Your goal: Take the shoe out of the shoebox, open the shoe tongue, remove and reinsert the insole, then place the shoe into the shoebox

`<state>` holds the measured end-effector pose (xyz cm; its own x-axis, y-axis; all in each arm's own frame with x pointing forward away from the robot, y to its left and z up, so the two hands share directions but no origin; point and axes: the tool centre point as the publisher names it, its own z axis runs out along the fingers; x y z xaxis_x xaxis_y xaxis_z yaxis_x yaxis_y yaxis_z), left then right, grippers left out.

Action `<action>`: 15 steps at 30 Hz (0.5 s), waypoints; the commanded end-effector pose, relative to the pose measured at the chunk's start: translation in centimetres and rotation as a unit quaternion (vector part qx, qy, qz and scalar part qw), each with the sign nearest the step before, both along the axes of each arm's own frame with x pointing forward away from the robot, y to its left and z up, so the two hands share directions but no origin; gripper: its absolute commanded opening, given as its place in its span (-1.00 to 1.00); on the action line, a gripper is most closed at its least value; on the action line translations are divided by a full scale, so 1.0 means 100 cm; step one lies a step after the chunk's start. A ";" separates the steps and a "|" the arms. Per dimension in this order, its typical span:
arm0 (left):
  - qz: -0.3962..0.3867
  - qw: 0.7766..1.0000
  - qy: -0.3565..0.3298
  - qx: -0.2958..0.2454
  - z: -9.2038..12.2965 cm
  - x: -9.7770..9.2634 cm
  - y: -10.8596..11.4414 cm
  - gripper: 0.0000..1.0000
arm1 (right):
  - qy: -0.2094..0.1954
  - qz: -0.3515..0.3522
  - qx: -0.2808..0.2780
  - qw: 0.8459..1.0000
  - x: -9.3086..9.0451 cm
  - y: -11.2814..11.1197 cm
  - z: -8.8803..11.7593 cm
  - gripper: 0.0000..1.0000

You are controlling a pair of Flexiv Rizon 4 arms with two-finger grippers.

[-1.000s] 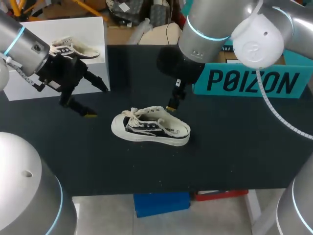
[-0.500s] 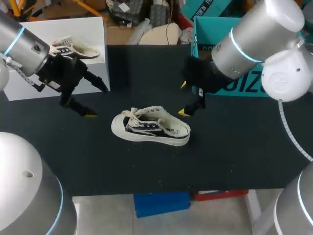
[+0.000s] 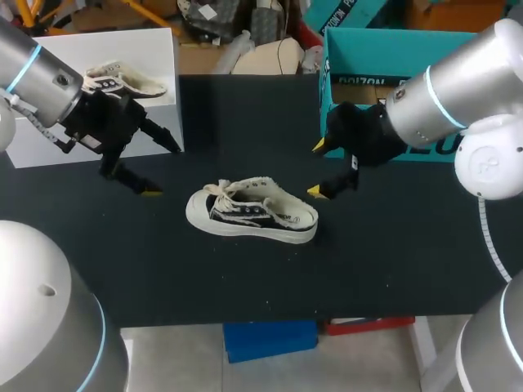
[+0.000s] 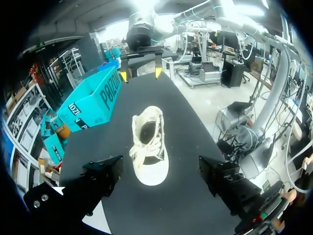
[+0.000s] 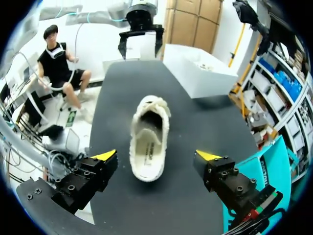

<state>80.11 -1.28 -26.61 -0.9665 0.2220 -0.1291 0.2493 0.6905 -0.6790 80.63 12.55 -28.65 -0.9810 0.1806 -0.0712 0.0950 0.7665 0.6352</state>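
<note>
One shoe (image 3: pixel 249 214), teal shoebox (image 3: pixel 384 55) partly hidden

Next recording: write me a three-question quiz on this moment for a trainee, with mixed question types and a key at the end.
1. Multiple choice: the shoe nearest the right gripper is
A) lying on its side
B) upright on its sole on the black table
C) lifted clear of the table
2. True or false: the left gripper is shut on the shoe's laces.
3. Fill in: in the right wrist view, the shoe's ___ end is the one closest to the right gripper.

Key
1. B
2. False: it is open and apart from the shoe.
3. heel
</note>
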 end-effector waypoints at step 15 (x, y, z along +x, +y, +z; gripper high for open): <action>0.000 1.000 -0.002 0.000 -0.001 0.000 0.000 1.00 | -0.037 0.003 0.123 0.992 -0.003 0.006 -0.062 1.00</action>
<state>80.11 -1.30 -26.61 -0.9664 0.2223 -0.1291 0.2495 0.6905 -0.6790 79.97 12.73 -33.52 -0.9765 0.1931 -0.0961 0.0614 0.6759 0.7344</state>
